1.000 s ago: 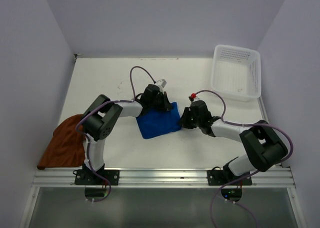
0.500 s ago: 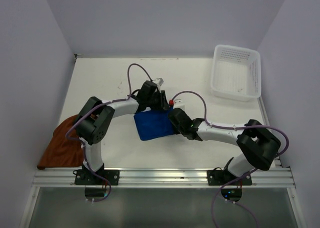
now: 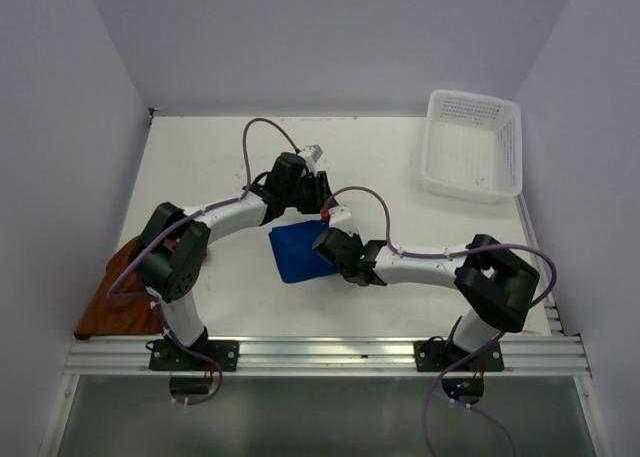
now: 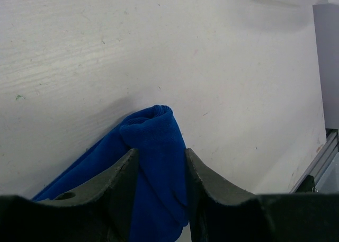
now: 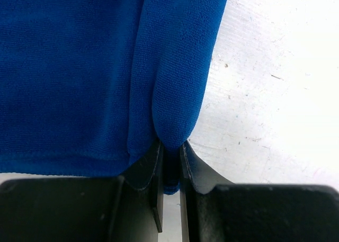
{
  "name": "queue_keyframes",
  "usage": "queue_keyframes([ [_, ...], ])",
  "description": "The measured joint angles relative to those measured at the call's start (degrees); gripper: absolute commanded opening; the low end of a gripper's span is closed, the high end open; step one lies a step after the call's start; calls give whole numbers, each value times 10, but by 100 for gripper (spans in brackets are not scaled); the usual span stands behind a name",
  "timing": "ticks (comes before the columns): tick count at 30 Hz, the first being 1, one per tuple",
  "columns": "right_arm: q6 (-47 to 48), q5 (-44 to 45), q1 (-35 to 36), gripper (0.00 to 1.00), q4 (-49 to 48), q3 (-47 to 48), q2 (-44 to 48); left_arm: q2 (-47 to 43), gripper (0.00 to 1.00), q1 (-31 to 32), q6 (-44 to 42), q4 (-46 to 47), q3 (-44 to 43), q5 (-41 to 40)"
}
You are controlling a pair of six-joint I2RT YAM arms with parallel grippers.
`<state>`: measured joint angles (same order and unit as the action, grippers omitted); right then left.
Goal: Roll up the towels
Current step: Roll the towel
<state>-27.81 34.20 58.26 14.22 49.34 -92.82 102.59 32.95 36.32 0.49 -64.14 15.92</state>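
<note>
Near-left at 8 o'clock, rust-brown towel sits bunched at the table edge, untouched; the left arm is nearer it. Mid-table I have the right gripper nipped tight on a soft doubled fold of the blue towel. In its wrist view the fold runs straight off toward 12. Left gripper is at the towel's far edge, jaws parted astride a plush rolled lip; I can't tell if the pads touch. White perforated basket sits at 2 o'clock.

Robot lab test cell
Plain lilac walls box a white desk; two arms bolted to an aluminium rail.
</note>
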Motion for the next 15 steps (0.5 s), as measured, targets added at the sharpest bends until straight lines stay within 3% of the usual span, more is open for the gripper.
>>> queue_keyframes([
  [15,32,123,88,0,130,139,-130,-2,44,-1,-7,-32,-4,15],
])
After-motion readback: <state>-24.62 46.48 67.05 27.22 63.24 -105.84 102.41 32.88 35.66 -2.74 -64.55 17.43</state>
